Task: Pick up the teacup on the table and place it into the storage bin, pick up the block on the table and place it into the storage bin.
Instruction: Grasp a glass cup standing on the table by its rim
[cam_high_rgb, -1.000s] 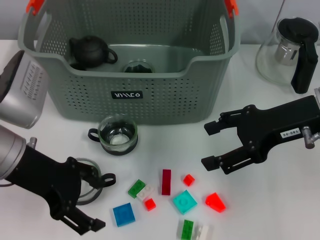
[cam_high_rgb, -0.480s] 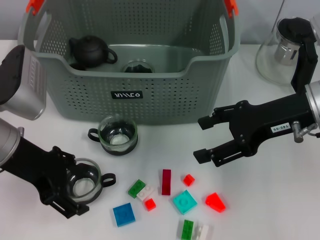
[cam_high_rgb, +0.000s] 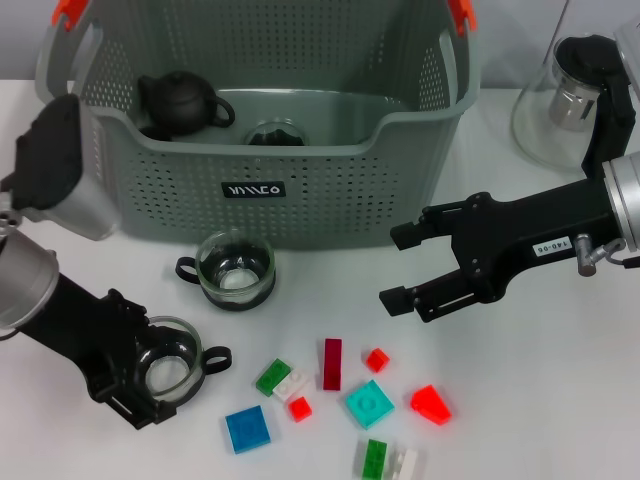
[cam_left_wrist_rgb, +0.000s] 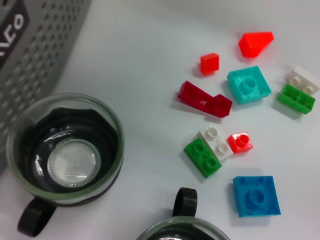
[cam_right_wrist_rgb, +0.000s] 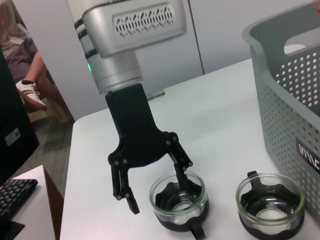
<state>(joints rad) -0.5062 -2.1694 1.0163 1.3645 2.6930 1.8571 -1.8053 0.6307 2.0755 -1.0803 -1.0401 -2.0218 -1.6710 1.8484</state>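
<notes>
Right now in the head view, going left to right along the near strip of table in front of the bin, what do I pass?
Left end effector around a glass teacup → blue block → dark red block → teal block → red wedge block.

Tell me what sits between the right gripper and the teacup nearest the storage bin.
Nothing: in the head view, only bare white table separates the right gripper, jaws open, from the teacup standing before the storage bin.
</notes>
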